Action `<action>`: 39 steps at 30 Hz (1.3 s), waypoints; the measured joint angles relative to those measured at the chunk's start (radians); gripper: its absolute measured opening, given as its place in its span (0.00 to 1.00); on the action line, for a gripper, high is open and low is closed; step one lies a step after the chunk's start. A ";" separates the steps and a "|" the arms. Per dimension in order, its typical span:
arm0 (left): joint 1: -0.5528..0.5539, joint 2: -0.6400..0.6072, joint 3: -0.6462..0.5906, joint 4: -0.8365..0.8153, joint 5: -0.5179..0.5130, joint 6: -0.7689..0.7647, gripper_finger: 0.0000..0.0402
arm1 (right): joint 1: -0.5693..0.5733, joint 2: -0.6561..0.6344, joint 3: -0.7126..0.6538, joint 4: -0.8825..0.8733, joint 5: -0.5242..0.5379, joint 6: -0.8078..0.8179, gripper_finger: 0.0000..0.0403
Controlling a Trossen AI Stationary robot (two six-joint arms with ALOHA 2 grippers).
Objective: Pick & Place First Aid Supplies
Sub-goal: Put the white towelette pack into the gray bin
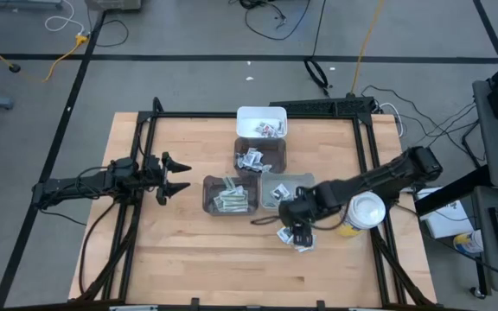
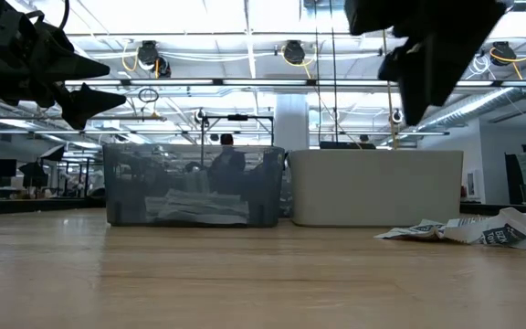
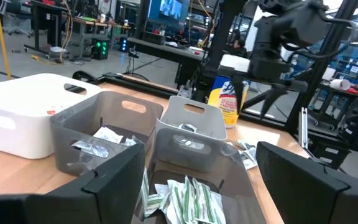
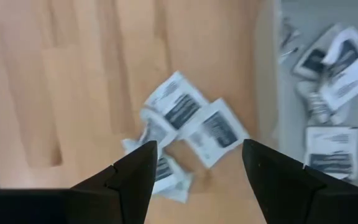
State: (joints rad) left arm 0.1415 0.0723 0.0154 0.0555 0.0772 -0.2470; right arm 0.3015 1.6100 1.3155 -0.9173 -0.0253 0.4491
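A small pile of white sachets with dark print [image 4: 188,121] lies flat on the wood near the table's right front, also seen as the packets [image 1: 301,239] and at table height [image 2: 487,228]. My right gripper [image 4: 197,146] hangs open above this pile, fingers pointing down on either side, clear of it [image 1: 294,225]. More packets lie in the light grey bin [image 4: 328,87] beside it. My left gripper [image 1: 183,176] waits open at the table's left, raised and pointing toward the bins [image 3: 201,152].
Bins cluster at mid-table: a white one [image 1: 261,116], a dark one with sachets [image 1: 275,158], a grey one with green-striped strips [image 1: 207,197] and a light grey one [image 1: 305,180]. A yellow canister with a white lid [image 1: 366,212] stands right of the pile. Bare wood lies toward the near edge.
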 joint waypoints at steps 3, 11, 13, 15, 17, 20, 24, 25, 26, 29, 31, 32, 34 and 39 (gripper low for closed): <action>0.000 0.000 0.000 0.000 0.000 0.000 0.77 | 0.052 0.000 0.000 0.000 0.002 0.038 0.57; 0.000 0.000 0.000 0.000 0.000 0.000 0.77 | 0.160 0.011 0.000 0.004 0.032 0.148 0.56; 0.000 0.000 0.000 0.000 0.000 0.000 0.77 | 0.174 0.045 0.000 0.020 0.029 0.168 0.55; 0.000 0.000 0.000 0.000 0.000 0.000 0.77 | 0.192 0.082 -0.002 0.035 0.028 0.172 0.55; 0.000 0.000 0.000 0.000 0.000 0.000 0.77 | 0.205 0.107 -0.002 0.061 0.029 0.172 0.55; 0.000 0.000 0.000 0.000 0.000 0.000 0.77 | 0.219 0.155 0.000 0.094 0.050 0.173 0.55; 0.000 0.000 0.000 0.000 0.000 0.000 0.77 | 0.225 0.205 0.000 0.090 0.081 0.173 0.55; 0.000 0.000 0.000 0.000 0.000 0.000 0.77 | 0.225 0.215 -0.001 0.090 0.082 0.172 0.55; 0.000 0.000 0.000 0.000 0.000 0.000 0.77 | 0.224 0.226 -0.001 0.092 0.083 0.172 0.55; 0.000 0.000 0.000 0.000 0.000 0.000 0.77 | 0.224 0.248 -0.013 0.120 0.087 0.173 0.55; 0.000 0.000 0.000 0.000 0.000 0.000 0.77 | 0.224 0.257 -0.028 0.143 0.086 0.177 0.55; 0.000 0.000 0.000 0.000 0.000 0.000 0.77 | 0.224 0.262 -0.036 0.152 0.084 0.188 0.55; 0.000 0.000 0.000 0.000 0.000 0.000 0.77 | 0.223 0.269 -0.050 0.169 0.082 0.206 0.53; 0.000 0.000 0.000 0.000 0.000 0.000 0.77 | 0.223 0.269 -0.060 0.179 0.081 0.202 0.36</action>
State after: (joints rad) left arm 0.1415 0.0719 0.0154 0.0556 0.0772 -0.2470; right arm 0.5247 1.8787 1.2552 -0.7378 0.0556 0.6508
